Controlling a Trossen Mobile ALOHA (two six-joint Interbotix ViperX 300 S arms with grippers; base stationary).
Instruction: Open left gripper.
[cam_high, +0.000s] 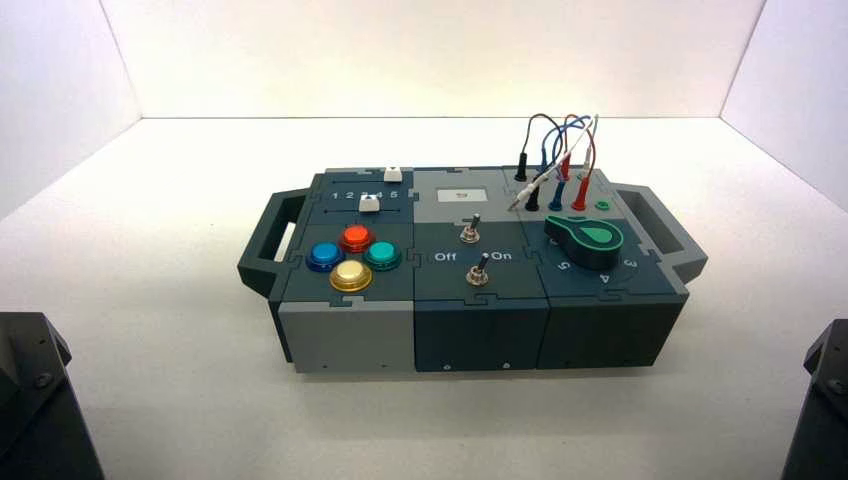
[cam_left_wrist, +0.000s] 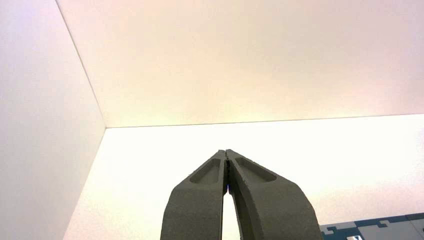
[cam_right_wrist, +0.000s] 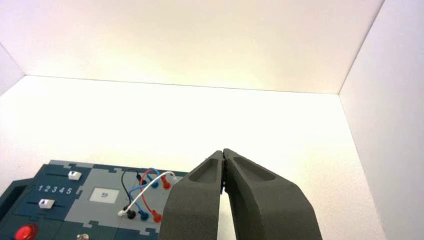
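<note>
My left gripper (cam_left_wrist: 226, 151) is shut and empty, its two dark fingertips touching, held above the white table away from the box. Only a corner of the box (cam_left_wrist: 372, 230) shows in the left wrist view. In the high view the left arm (cam_high: 35, 400) is parked at the near left corner, its fingers out of sight. My right gripper (cam_right_wrist: 223, 151) is also shut and empty, parked at the near right (cam_high: 825, 400), to the right of the box.
The grey-blue box (cam_high: 470, 320) stands mid-table with handles at both ends. It bears four coloured buttons (cam_high: 352, 255), two sliders (cam_high: 371, 203), two toggle switches (cam_high: 479, 272), a green knob (cam_high: 588, 240) and plugged wires (cam_high: 560, 165). White walls enclose the table.
</note>
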